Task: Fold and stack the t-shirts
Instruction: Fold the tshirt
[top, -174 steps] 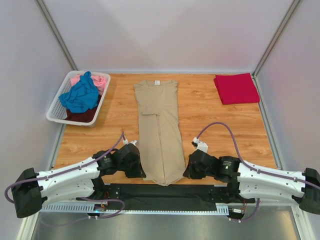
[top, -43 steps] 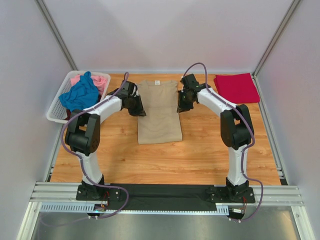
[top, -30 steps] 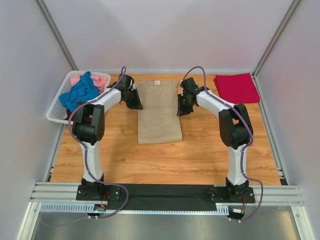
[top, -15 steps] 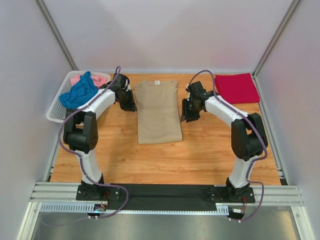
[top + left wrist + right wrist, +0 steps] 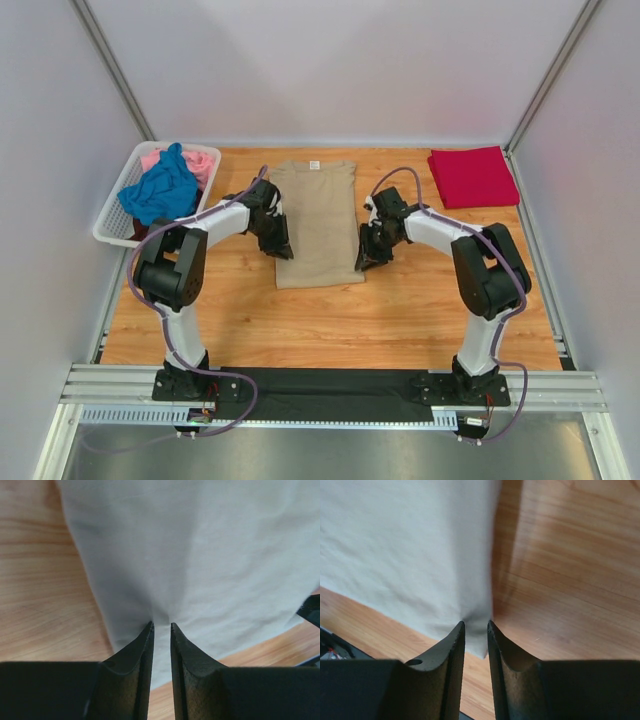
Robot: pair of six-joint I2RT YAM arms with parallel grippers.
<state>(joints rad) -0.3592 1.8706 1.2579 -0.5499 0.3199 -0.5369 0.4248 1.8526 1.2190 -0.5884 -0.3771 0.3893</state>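
Observation:
The tan t-shirt (image 5: pixel 318 225) lies folded into a short rectangle at mid-table, collar to the far side. My left gripper (image 5: pixel 283 247) is at its near left corner and my right gripper (image 5: pixel 363 260) at its near right corner. In the left wrist view the left gripper (image 5: pixel 161 625) stands narrowly open, its tips on the tan t-shirt (image 5: pixel 200 555). In the right wrist view the right gripper (image 5: pixel 476 623) is also narrowly open over the edge of the tan t-shirt (image 5: pixel 405 545), where the cloth puckers. The red t-shirt (image 5: pixel 472 176) lies folded at the far right.
A white lattice basket (image 5: pixel 112 231) at the far left holds a blue t-shirt (image 5: pixel 158 190), a pink one (image 5: pixel 199 161) and a dark one (image 5: pixel 139 230). Bare wooden table (image 5: pixel 330 320) lies between the tan shirt and the arm bases.
The long tan shirt has been folded in half toward the far side. Both grippers have since moved to its near corners.

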